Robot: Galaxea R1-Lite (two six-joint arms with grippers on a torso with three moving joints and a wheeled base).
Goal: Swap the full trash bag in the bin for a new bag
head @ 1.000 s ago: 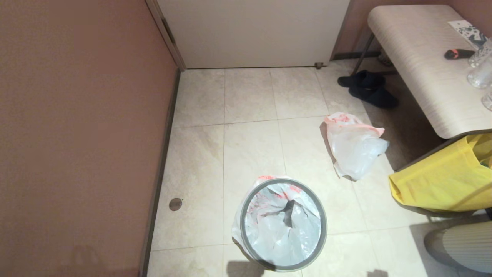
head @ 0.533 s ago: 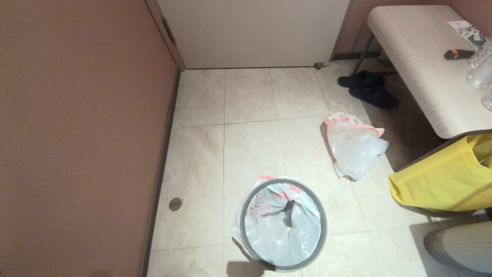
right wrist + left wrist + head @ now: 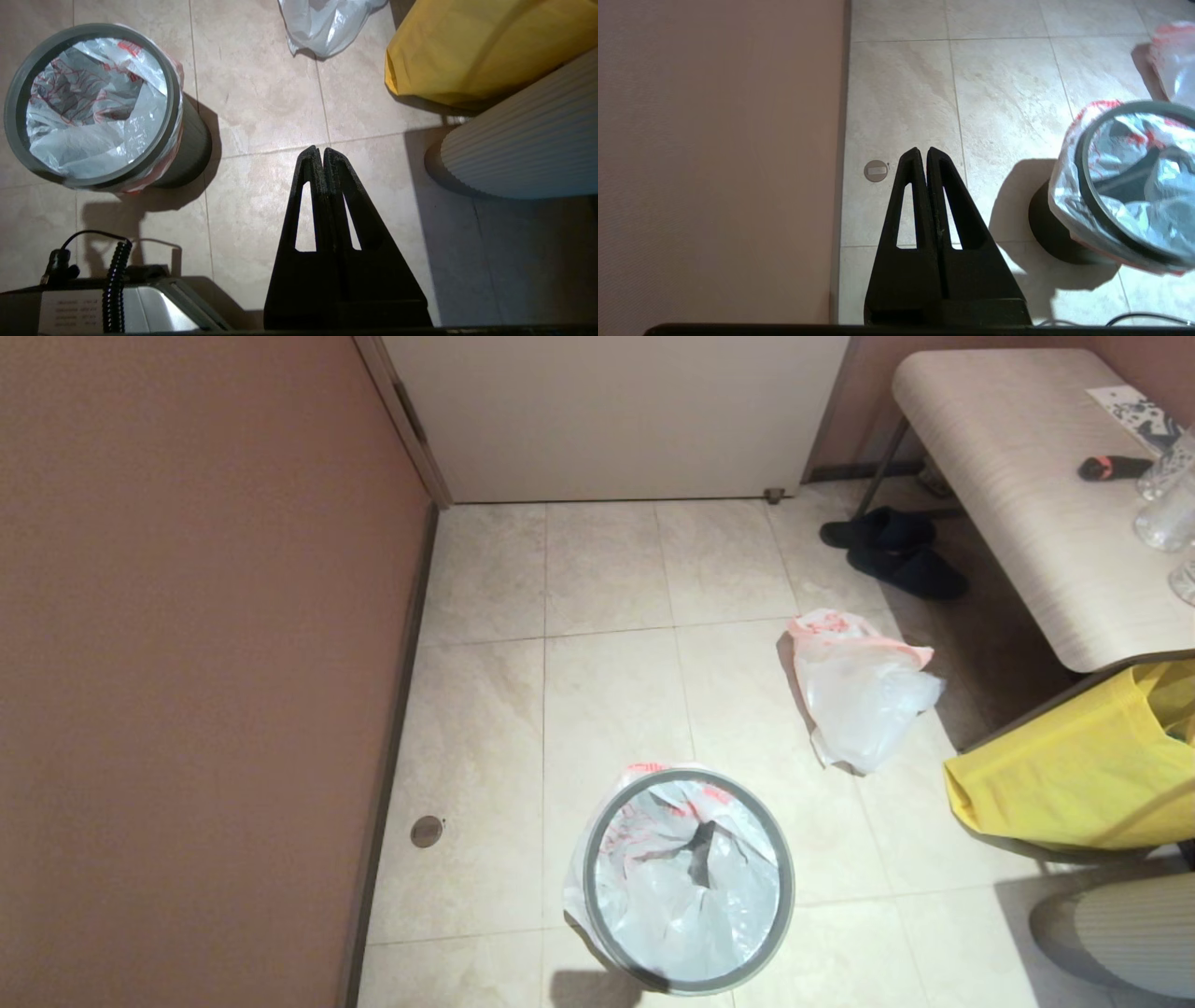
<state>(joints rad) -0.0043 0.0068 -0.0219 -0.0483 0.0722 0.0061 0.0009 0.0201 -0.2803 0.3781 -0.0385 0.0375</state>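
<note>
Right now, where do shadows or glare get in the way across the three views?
Head view: the bin is evenly lit, its shadow at the frame's lower edge. Left wrist view: the bin casts a hard shadow. Right wrist view: the right gripper is silhouetted.

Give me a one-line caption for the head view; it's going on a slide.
Bin lined with a white bag beside the wall, another white bag lying on the tiled floor near a yellow bag.

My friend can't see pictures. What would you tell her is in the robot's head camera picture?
A small round black bin with a grey hoop rim stands on a pale tiled floor, lined with a white plastic bag printed in red. Another white bag lies on the floor farther off to the right, near a yellow bag, a table and dark slippers.
</note>
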